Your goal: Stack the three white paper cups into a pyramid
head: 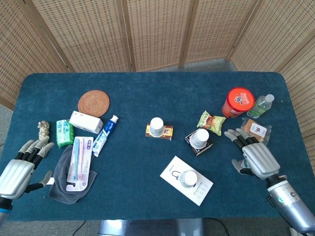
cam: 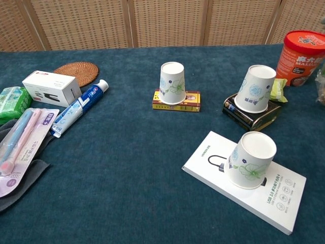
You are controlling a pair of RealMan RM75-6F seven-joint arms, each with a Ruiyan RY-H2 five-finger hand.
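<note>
White paper cups, three in number, all stand mouth-down and well apart from one another, so no part of the pyramid is built and the step in hand appears to be the approach to a first cup. The right hand (head: pixel 255 156) hangs over the table (head: pixel 147 88) with fingers spread and nothing in them; it is seen only in the head view, the chest view showing no hand at all. Nearest to it, to its left and slightly ahead, is the cup on the dark box (head: pixel 200 138), which sits a little tilted in the chest view. Further left and nearer the robot stands the cup on the white carton (head: pixel 187 178); furthest from the right hand, toward the table's middle, is the cup on the yellow box (head: pixel 156 127). The left hand (head: pixel 18 169) lies at the far left edge beside a grey cloth (head: pixel 61 172), likewise holding nothing with fingers extended, well away from every cup. A wrapped snack (head: pixel 255 130) lies just ahead of the right fingertips, whether touching cannot be told from above. In my judgement the next move calls for the right hand to travel left, close around the nearest cup's wall without crushing it, and lift it clear of its box; two cups must then be set touching on bare cloth as a base.
</note>
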